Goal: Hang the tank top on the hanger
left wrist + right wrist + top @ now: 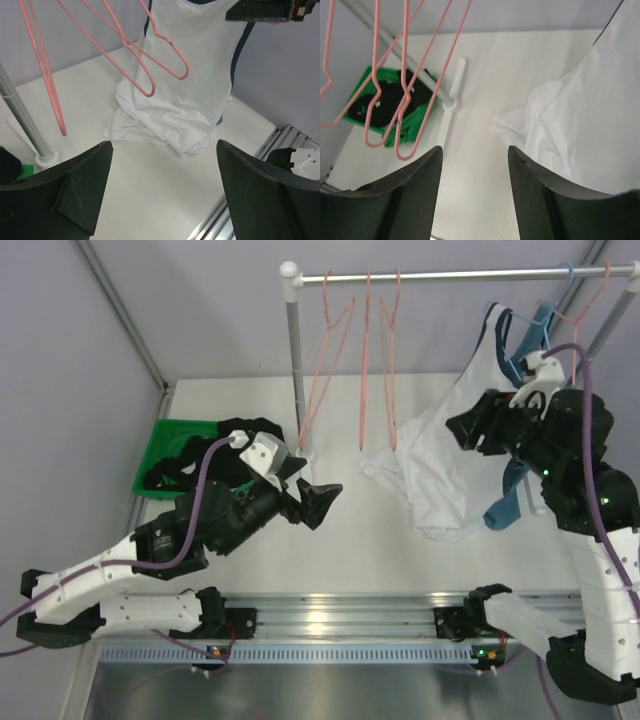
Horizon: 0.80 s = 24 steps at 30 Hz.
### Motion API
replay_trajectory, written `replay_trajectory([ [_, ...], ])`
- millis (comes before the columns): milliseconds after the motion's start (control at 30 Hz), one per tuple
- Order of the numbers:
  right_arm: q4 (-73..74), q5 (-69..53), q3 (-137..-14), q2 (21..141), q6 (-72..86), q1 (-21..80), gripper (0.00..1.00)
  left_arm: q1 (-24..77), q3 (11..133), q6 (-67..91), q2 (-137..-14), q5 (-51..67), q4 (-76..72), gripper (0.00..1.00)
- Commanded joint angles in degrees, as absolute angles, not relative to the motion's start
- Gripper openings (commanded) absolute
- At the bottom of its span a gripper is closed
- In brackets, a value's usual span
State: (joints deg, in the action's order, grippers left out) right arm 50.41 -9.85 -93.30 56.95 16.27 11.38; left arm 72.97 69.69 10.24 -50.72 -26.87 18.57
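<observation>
White table (350,530) under two outstretched arms (120,570); left end effector (164,145) wide open, right end effector (475,150) half-open, both empty

The tank top (450,445) is white and sleeveless, with dark navy trim along the neck and armholes. In the overhead view it hangs lengthwise at the right of the frame, its straps high at upper right. Its lower part is bunched in soft folds on the table (350,540), right of centre. The left wrist view shows it at upper centre (190,75), hem crumpled below. A hanger bears its straps.

The hanger (566,278) is thin light-blue wire, its hook at the top right edge, over the rail (450,276).
</observation>
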Motion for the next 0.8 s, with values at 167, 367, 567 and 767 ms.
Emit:
replay_trajectory([
  [167,44.04,-0.79,-72.62,45.27,21.88,21.97,0.55,73.04,64.34,15.64,-48.08,-32.69,20.48,0.90],
  [367,41.75,-0.26,-58.37,34.12,22.15,23.47,0.61,72.95,58.37,21.17,-46.67,-37.17,21.62,0.89],
  [567,41.84,-1.22,-49.58,29.62,20.40,23.47,0.66,73.04,55.12,27.94,-45.00,-40.69,25.48,0.89],
  [767,40.17,-0.79,-47.72,28.47,20.30,23.47,0.75,73.04,53.70,31.29,-44.82,-41.48,27.16,0.89],
])
